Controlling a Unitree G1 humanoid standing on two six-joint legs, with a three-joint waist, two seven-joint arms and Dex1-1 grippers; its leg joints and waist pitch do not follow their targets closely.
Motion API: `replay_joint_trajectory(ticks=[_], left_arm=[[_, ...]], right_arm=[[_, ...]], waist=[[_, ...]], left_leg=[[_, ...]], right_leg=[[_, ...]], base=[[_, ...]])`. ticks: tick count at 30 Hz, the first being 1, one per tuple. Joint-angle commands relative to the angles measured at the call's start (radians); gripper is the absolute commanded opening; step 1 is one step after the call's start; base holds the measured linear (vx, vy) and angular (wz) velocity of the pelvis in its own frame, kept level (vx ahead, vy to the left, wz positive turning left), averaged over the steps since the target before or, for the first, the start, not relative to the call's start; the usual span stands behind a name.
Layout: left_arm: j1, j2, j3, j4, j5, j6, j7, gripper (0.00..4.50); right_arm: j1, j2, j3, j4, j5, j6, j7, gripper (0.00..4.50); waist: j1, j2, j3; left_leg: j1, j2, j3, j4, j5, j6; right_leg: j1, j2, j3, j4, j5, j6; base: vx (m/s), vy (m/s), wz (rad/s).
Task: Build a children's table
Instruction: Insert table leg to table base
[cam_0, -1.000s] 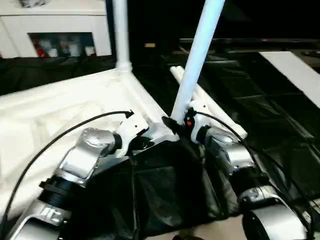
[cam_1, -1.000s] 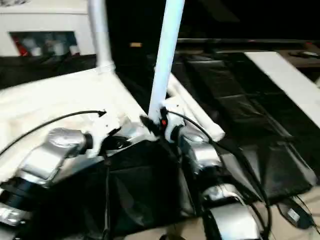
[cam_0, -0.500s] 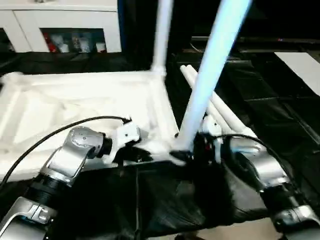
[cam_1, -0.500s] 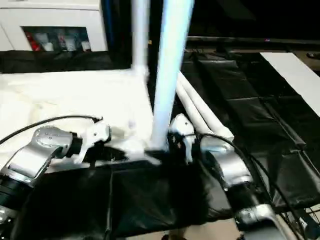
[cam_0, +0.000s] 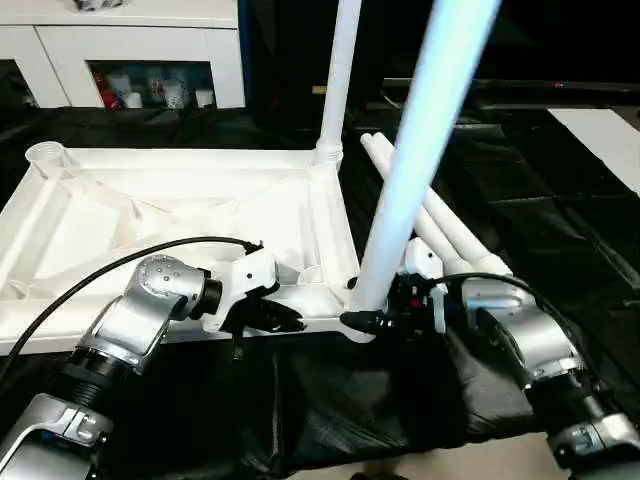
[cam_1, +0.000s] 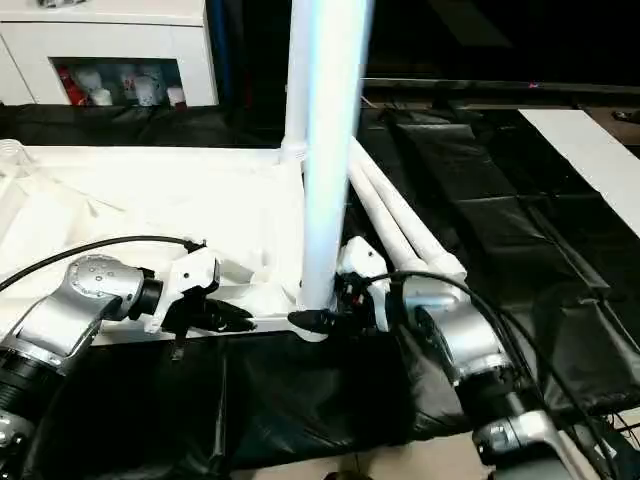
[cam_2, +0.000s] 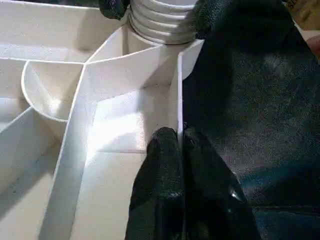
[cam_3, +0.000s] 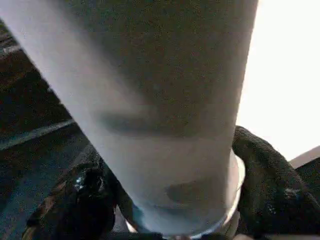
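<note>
White plastic tabletop (cam_0: 150, 215) (no readable writing), left claw (cam_2: 172, 145) pinching its rim — right claw (cam_1: 335, 310) gripping upright leg (cam_0: 415, 150)

Left end effector (cam_2: 176, 150) pinched closed; right end effector (cam_3: 175, 200) spread, fingers (cam_3: 265, 190) apart.

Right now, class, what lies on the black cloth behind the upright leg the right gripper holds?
Behind the near leg held by the right gripper, two loose legs lie side by side on the black cloth. The leg and gripper cover part of them.
</note>
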Motion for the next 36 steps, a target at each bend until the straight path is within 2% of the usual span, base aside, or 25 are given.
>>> replay_joint_trajectory(ticks=[1, 2, 3, 4, 7, 8, 11, 15, 16, 17, 18, 19, 20, 21, 22, 23, 24, 25, 26, 28, 29, 31, 34, 35, 36], left_arm=[[-0.023, -0.015, 0.022, 0.002, -0.038, -0.024, 0.014, 0.0], [-0.018, -0.014, 0.029, 0.001, -0.043, -0.022, 0.011, 0.0], [-0.017, -0.015, 0.031, 0.002, -0.045, -0.02, 0.01, 0.0], [-0.015, -0.016, 0.036, 0.002, -0.049, -0.018, 0.009, 0.0], [-0.006, -0.021, 0.046, -0.002, -0.059, -0.005, 0.015, 0.0], [-0.002, -0.024, 0.048, -0.007, -0.062, 0.002, 0.019, 0.0], [0.005, -0.032, 0.05, -0.015, -0.064, 0.014, 0.029, 0.0], [0.013, -0.053, 0.05, -0.02, -0.057, 0.026, 0.064, 0.0], [0.013, -0.06, 0.049, -0.021, -0.052, 0.031, 0.077, 0.0], [0.012, -0.085, 0.046, -0.025, -0.037, 0.05, 0.122, 0.0], [0.008, -0.124, 0.045, -0.024, -0.016, 0.074, 0.189, 0.0], [0.007, -0.129, 0.045, -0.024, -0.013, 0.077, 0.197, 0.0], [0.002, -0.158, 0.045, -0.02, 0.001, 0.094, 0.243, 0.0], [-0.003, -0.188, 0.045, -0.015, 0.013, 0.105, 0.288, 0.0], [-0.003, -0.188, 0.045, -0.015, 0.013, 0.105, 0.288, 0.0], [-0.006, -0.225, 0.047, -0.017, 0.02, 0.126, 0.336, 0.0], [-0.009, -0.26, 0.049, -0.019, 0.029, 0.139, 0.386, 0.0], [-0.009, -0.26, 0.049, -0.019, 0.029, 0.139, 0.386, 0.0], [-0.011, -0.293, 0.048, -0.023, 0.038, 0.152, 0.435, 0.0], [-0.011, -0.316, 0.042, -0.027, 0.046, 0.157, 0.466, 0.0], [-0.01, -0.332, 0.037, -0.032, 0.049, 0.161, 0.483, 0.0], [-0.006, -0.337, 0.033, -0.039, 0.048, 0.163, 0.49, 0.0], [0.009, -0.326, 0.029, -0.06, 0.056, 0.16, 0.469, 0.0], [0.013, -0.324, 0.03, -0.064, 0.057, 0.16, 0.465, 0.0], [0.019, -0.315, 0.03, -0.067, 0.058, 0.153, 0.456, 0.0]], right_arm=[[0.031, 0.02, 0.028, 0.004, 0.018, 0.022, 0.022, 2.78], [0.037, 0.03, 0.017, 0.02, 0.025, 0.023, 0.012, 2.78], [0.037, 0.033, 0.014, 0.026, 0.027, 0.022, 0.008, 2.78], [0.039, 0.039, 0.007, 0.039, 0.029, 0.02, 0.0, 2.78], [0.039, 0.067, -0.015, 0.089, 0.03, 0.004, -0.041, 2.77], [0.038, 0.08, -0.023, 0.099, 0.029, -0.002, -0.062, 2.77], [0.033, 0.114, -0.045, 0.124, 0.024, -0.01, -0.123, 2.77], [0.012, 0.163, -0.081, 0.186, 0.003, -0.031, -0.25, 2.77], [0.006, 0.174, -0.089, 0.202, 0.001, -0.033, -0.28, 2.77], [-0.018, 0.213, -0.116, 0.258, -0.007, -0.04, -0.379, 2.77], [-0.051, 0.261, -0.149, 0.33, -0.011, -0.051, -0.497, 2.77], [-0.055, 0.266, -0.153, 0.339, -0.011, -0.053, -0.511, 2.77], [-0.077, 0.295, -0.172, 0.382, -0.005, -0.056, -0.573, 2.77], [-0.097, 0.319, -0.185, 0.421, 0.001, -0.062, -0.62, 2.77], [-0.097, 0.319, -0.185, 0.421, 0.001, -0.062, -0.62, 2.77], [-0.12, 0.342, -0.195, 0.464, -0.005, -0.078, -0.678, 2.77], [-0.14, 0.361, -0.205, 0.5, -0.005, -0.089, -0.722, 2.76], [-0.14, 0.361, -0.205, 0.5, -0.005, -0.089, -0.722, 2.76], [-0.162, 0.381, -0.219, 0.533, -0.002, -0.102, -0.758, 2.76], [-0.179, 0.396, -0.231, 0.553, 0.007, -0.106, -0.777, 2.76], [-0.193, 0.408, -0.24, 0.566, 0.016, -0.106, -0.785, 2.76], [-0.199, 0.416, -0.242, 0.574, 0.015, -0.108, -0.787, 2.76], [-0.215, 0.427, -0.246, 0.599, 0.001, -0.135, -0.778, 2.76], [-0.217, 0.428, -0.246, 0.605, -0.004, -0.143, -0.778, 3.32], [-0.217, 0.426, -0.247, 0.601, -0.002, -0.149, -0.77, 3.32]], waist=[[-0.001, 0.014, -0.067], [0.001, 0.021, -0.066], [-0.001, 0.016, -0.066], [-0.001, 0.021, -0.066], [-0.004, 0.02, -0.064], [-0.004, 0.027, -0.064], [-0.01, 0.026, -0.063], [-0.015, 0.022, -0.063], [-0.016, 0.024, -0.063], [-0.022, 0.022, -0.062], [-0.028, 0.015, -0.061], [-0.032, 0.018, -0.06], [-0.038, 0.018, -0.059], [-0.036, 0.016, -0.06], [-0.036, 0.017, -0.058], [-0.035, 0.019, -0.059], [-0.037, 0.013, -0.058], [-0.035, 0.015, -0.058], [-0.036, 0.008, -0.059], [-0.036, 0.011, -0.058], [-0.036, 0.006, -0.058], [-0.036, 0.003, -0.057], [-0.038, 0.003, -0.056], [-0.04, 0.005, -0.057], [-0.041, 0.005, -0.057]], left_leg=[[0.032, 0.067, -0.03, -0.068, -0.219, 0.008], [0.031, 0.067, -0.032, -0.069, -0.226, 0.005], [0.033, 0.066, -0.031, -0.07, -0.237, 0.001], [0.032, 0.066, -0.032, -0.069, -0.24, -0.001], [0.032, 0.066, -0.034, -0.072, -0.266, -0.014], [0.034, 0.067, -0.035, -0.073, -0.278, -0.02], [0.033, 0.066, -0.039, -0.077, -0.311, -0.037], [0.032, 0.065, -0.041, -0.079, -0.31, -0.042], [0.034, 0.066, -0.039, -0.079, -0.311, -0.043], [0.035, 0.065, -0.04, -0.079, -0.321, -0.049], [0.029, 0.064, -0.043, -0.081, -0.325, -0.057], [0.029, 0.064, -0.045, -0.082, -0.33, -0.065], [0.034, 0.063, -0.047, -0.081, -0.352, -0.072], [0.039, 0.063, -0.045, -0.078, -0.36, -0.067], [0.04, 0.062, -0.044, -0.077, -0.364, -0.064], [0.044, 0.063, -0.042, -0.076, -0.372, -0.062], [0.044, 0.062, -0.042, -0.076, -0.384, -0.061], [0.044, 0.061, -0.044, -0.077, -0.384, -0.058], [0.043, 0.063, -0.043, -0.078, -0.384, -0.056], [0.047, 0.061, -0.043, -0.076, -0.401, -0.055], [0.044, 0.061, -0.044, -0.077, -0.397, -0.049], [0.044, 0.06, -0.043, -0.078, -0.401, -0.044], [0.04, 0.061, -0.046, -0.08, -0.404, -0.042], [0.038, 0.061, -0.047, -0.08, -0.405, -0.044], [0.037, 0.061, -0.047, -0.081, -0.406, -0.045]], right_leg=[[0.034, -0.09, 0.048, -0.069, -0.162, -0.227], [0.035, -0.09, 0.048, -0.069, -0.169, -0.226], [0.034, -0.089, 0.047, -0.071, -0.178, -0.227], [0.034, -0.09, 0.048, -0.071, -0.18, -0.228], [0.035, -0.092, 0.047, -0.074, -0.211, -0.227], [0.032, -0.093, 0.048, -0.075, -0.224, -0.226], [0.034, -0.094, 0.047, -0.079, -0.273, -0.216], [0.034, -0.092, 0.047, -0.08, -0.285, -0.205], [0.031, -0.092, 0.048, -0.079, -0.28, -0.207], [0.028, -0.093, 0.049, -0.078, -0.293, -0.214], [0.033, -0.097, 0.047, -0.08, -0.33, -0.208], [0.032, -0.099, 0.047, -0.08, -0.354, -0.204], [0.029, -0.099, 0.046, -0.086, -0.396, -0.193], [0.025, -0.1, 0.048, -0.091, -0.414, -0.182], [0.023, -0.099, 0.049, -0.093, -0.415, -0.182], [0.019, -0.098, 0.05, -0.095, -0.414, -0.182], [0.02, -0.097, 0.049, -0.097, -0.427, -0.179], [0.021, -0.096, 0.048, -0.098, -0.432, -0.172], [0.02, -0.095, 0.048, -0.099, -0.43, -0.168], [0.016, -0.094, 0.048, -0.102, -0.448, -0.158], [0.017, -0.096, 0.048, -0.102, -0.455, -0.15], [0.015, -0.094, 0.048, -0.105, -0.468, -0.14], [0.015, -0.096, 0.047, -0.106, -0.484, -0.127], [0.015, -0.097, 0.047, -0.104, -0.481, -0.13], [0.015, -0.096, 0.046, -0.105, -0.48, -0.128]], base=[[0.0, 0.0, 0.0], [0.0, 0.0, 0.0], [0.0, 0.0, 0.0], [0.0, 0.0, 0.0], [0.0, 0.0, 0.0], [0.0, 0.0, 0.0], [0.0, 0.0, 0.0], [0.0, 0.0, 0.0], [0.0, 0.0, 0.0], [0.0, 0.0, 0.0], [0.0, 0.0, 0.0], [0.0, 0.0, 0.0], [0.0, 0.0, 0.0], [0.0, 0.0, 0.0], [0.0, 0.0, 0.0], [0.0, 0.0, 0.0], [0.0, 0.0, 0.0], [0.0, 0.0, 0.0], [0.0, 0.0, 0.0], [0.0, 0.0, 0.0], [0.0, 0.0, 0.0], [0.0, 0.0, 0.0], [0.0, 0.0, 0.0], [0.0, 0.0, 0.0], [0.0, 0.0, 0.0]])
